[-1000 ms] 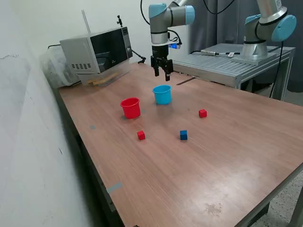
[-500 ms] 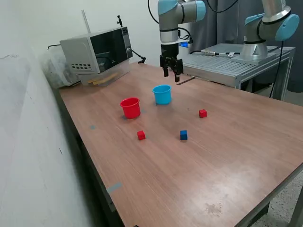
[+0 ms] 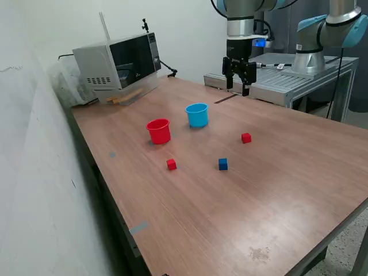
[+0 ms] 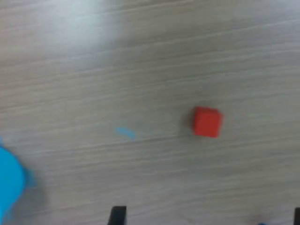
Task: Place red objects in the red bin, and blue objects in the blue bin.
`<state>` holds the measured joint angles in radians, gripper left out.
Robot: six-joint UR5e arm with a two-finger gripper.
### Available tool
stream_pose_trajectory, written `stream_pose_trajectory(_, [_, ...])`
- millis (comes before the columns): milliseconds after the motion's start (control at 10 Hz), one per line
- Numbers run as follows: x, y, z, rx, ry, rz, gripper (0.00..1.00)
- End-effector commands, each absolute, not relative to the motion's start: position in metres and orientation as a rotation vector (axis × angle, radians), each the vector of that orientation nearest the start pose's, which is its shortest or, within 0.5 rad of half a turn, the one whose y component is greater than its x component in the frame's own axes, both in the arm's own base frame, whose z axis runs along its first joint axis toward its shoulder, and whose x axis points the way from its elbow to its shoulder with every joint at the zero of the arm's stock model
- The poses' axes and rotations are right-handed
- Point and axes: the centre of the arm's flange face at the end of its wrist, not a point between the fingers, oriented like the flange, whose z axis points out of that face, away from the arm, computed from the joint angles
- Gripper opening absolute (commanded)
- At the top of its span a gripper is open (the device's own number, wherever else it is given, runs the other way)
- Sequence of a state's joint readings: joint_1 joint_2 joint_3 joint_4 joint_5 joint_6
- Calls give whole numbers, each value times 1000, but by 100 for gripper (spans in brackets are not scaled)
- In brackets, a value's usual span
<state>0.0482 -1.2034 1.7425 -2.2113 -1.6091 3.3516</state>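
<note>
Since a second ago your gripper (image 3: 238, 84) has swung from above the blue bin (image 3: 197, 114) towards the exterior view's right, jaws released and empty. Next, I'd judge, is the red cube (image 3: 246, 137) — small, solid, square-edged, lying alone on the table (image 3: 276, 190) near the blue bin. Centre over it, square the jaws to its faces, then descend — it's tiny, so misalignment will nudge it away.

A robotics lab: second arm (image 3: 330, 29) on metal bench (image 3: 276, 77), microwave (image 3: 118, 60).

Grey arm (image 3: 240, 23), blue joint caps, black pincer (image 3: 239, 83)
</note>
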Motion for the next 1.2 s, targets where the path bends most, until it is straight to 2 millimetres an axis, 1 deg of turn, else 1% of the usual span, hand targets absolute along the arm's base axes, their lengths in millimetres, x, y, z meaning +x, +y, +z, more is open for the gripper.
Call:
stream_pose_trajectory(0, [-580, -208, 266, -2191, 2323, 139, 100])
stream_pose_trajectory(100, [-579, -209, 265, -2175, 2337, 130, 100])
stream_pose_trajectory(200, [-580, -209, 263, -2147, 2403, 53, 100])
stream_pose_trajectory(300, [-580, -211, 253, -2081, 2491, -43, 100])
stream_pose_trajectory(400, [-585, -209, 234, -2046, 2492, -75, 100])
stream_pose_trajectory(500, [-588, -209, 220, -2027, 2483, -85, 100])
stream_pose_trajectory(600, [-589, -209, 211, -2026, 2482, -81, 100])
stream_pose_trajectory(700, [-591, -207, 191, -2008, 2476, -96, 100])
stream_pose_trajectory(800, [-594, -195, 159, -1956, 2467, -135, 100])
stream_pose_trajectory(1100, [-587, -191, 147, -1948, 2468, -136, 100])
